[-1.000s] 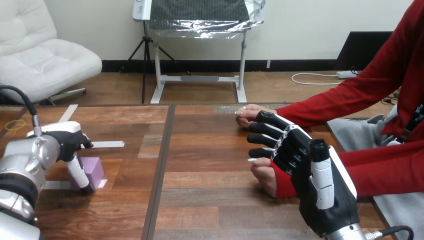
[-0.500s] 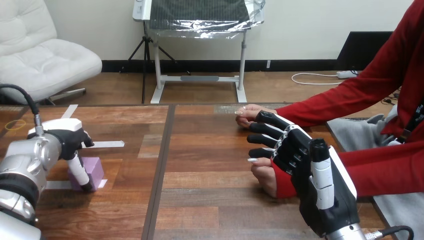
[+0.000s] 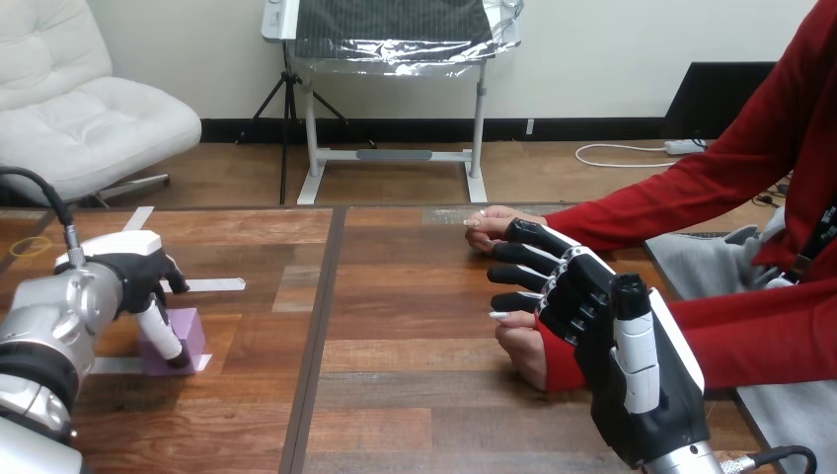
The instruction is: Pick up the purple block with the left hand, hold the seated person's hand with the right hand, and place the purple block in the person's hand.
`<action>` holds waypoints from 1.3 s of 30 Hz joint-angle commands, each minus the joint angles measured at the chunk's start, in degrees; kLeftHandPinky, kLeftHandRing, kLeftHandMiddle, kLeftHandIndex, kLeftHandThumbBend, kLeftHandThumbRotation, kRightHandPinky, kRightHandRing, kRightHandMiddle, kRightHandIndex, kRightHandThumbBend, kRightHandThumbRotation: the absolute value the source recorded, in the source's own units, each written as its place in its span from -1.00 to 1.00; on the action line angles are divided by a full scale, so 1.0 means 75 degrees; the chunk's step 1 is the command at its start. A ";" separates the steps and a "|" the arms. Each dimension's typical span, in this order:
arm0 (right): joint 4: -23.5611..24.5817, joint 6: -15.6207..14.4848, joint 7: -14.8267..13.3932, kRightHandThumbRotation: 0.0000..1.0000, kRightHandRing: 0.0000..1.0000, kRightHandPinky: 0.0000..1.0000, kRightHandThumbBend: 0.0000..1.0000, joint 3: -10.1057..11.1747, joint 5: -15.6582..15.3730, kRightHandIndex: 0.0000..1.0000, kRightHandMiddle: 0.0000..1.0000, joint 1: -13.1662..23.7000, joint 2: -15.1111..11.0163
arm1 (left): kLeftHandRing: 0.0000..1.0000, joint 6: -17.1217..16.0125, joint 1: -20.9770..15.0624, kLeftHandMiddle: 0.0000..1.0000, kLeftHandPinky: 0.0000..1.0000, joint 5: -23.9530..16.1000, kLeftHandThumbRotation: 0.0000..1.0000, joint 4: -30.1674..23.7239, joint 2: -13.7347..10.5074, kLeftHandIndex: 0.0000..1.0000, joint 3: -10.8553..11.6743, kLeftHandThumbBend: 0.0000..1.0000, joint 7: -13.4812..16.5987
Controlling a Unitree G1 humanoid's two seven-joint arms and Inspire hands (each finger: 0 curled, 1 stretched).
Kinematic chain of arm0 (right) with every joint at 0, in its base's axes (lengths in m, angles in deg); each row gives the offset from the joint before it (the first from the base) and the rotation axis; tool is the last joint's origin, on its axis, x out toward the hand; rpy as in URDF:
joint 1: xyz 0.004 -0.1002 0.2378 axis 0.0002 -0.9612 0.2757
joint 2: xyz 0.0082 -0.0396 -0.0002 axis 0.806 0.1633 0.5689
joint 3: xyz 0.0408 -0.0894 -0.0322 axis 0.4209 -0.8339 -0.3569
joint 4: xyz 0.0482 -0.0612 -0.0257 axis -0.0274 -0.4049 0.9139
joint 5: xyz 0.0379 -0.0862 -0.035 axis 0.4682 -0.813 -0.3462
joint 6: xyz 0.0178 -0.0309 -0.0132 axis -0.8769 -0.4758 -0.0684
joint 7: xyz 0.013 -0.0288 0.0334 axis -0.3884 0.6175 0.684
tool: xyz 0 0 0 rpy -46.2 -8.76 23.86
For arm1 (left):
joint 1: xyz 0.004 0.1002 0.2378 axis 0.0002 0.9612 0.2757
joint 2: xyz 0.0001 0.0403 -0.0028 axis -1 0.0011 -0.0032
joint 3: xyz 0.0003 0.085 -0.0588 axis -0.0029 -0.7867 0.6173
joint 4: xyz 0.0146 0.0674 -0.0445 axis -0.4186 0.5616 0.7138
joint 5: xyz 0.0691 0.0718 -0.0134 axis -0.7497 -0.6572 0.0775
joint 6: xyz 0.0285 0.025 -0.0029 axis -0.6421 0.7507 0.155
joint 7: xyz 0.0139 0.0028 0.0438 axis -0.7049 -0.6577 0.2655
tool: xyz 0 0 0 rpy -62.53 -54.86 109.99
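A touch to the right goes the robot's left hand [image 3: 128, 272] since a second ago, only slightly, while the right side is sitting just as it was. That left hand is hovering low at the left end of the brown plank-topped wooden table [image 3: 415, 395], and its fingers [image 3: 158, 331] are curling down over the boxy purple block [image 3: 188, 331]. One finger is running down the block's near face. From this angle the other fingers' side is hidden, so the grip is looking like a pinch rather than a sure clamp. The purple block is sitting on the table surface, or barely off it, right by strips of white tape [image 3: 212, 284].

Over on the right, the right hand [image 3: 612, 346] is reaching in with its fingers [image 3: 523, 252] stretched out and spread, fairly straight, closing on nothing. It is lying over the person's nearer hand [image 3: 518, 351], which is resting on the table with a red cuff at its wrist. The person's farther hand [image 3: 491, 222] is waiting just beyond the robot's fingertips, also on the wood. Block and person's hands are staying well apart.
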 commanded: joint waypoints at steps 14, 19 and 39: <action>0.0464 0.0091 0.0008 1.00 0.52 0.35 0.64 0.0059 0.0050 0.61 0.56 0.0408 -0.0069 | -0.08 -0.0089 -0.0445 0.21 -0.30 0.0353 -1.00 -0.0298 0.0049 0.53 0.0212 0.38 -0.0227; 0.0486 0.0078 -0.0019 1.00 0.52 0.35 0.65 0.0055 0.0010 0.61 0.56 0.0397 -0.0072 | 0.17 -0.0120 -0.0457 0.41 -0.03 0.0338 -1.00 -0.0300 0.0040 0.53 0.0193 0.36 -0.0332; 0.0459 0.0115 -0.0031 1.00 0.52 0.35 0.63 0.0060 0.0003 0.61 0.56 0.0424 -0.0053 | 0.45 -0.0077 -0.0494 0.62 0.26 0.0328 -1.00 -0.0277 0.0084 0.58 0.0219 0.42 -0.0559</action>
